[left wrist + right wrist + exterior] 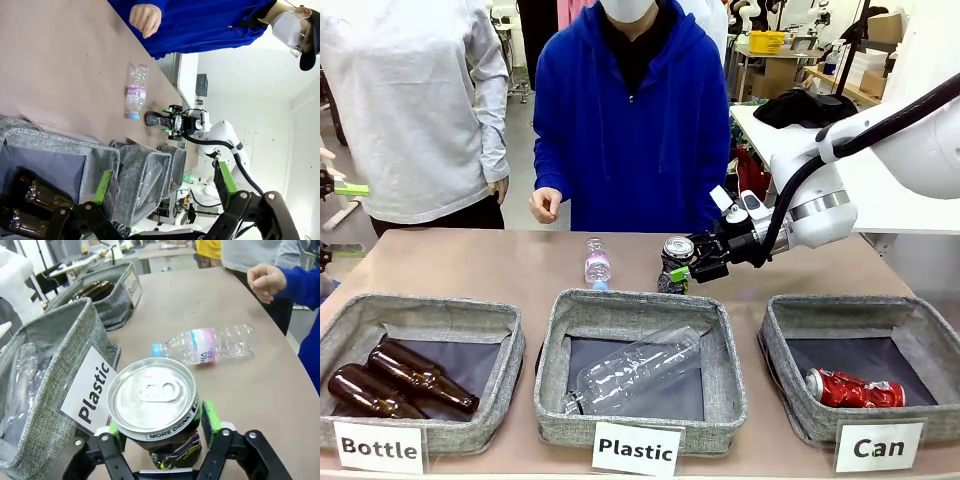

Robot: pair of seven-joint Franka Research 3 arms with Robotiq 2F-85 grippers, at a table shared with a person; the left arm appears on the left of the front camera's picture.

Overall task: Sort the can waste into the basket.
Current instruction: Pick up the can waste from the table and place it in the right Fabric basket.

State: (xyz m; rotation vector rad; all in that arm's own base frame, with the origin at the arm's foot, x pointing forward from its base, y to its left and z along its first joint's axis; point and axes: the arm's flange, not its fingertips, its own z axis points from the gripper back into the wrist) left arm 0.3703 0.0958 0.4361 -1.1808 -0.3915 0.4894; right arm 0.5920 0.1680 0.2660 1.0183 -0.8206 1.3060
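Note:
A crushed black can with a silver top [678, 247] stands upright just behind the far rim of the Plastic basket. My right gripper [681, 270] is shut on its sides from the right; the right wrist view shows the can's lid [152, 399] between the green pads [208, 416]. Whether the can still touches the table I cannot tell. A red crushed can [855, 390] lies in the grey basket labelled "Can" [850, 304] at the front right. My left gripper [164, 170] hangs open over the left end of the table, holding nothing.
The "Plastic" basket [640, 303] in the middle holds a clear bottle; the "Bottle" basket [420, 306] at left holds brown glass bottles. A small plastic bottle [597, 265] lies on the table left of the black can. A person's hand [546, 205] hovers at the far edge.

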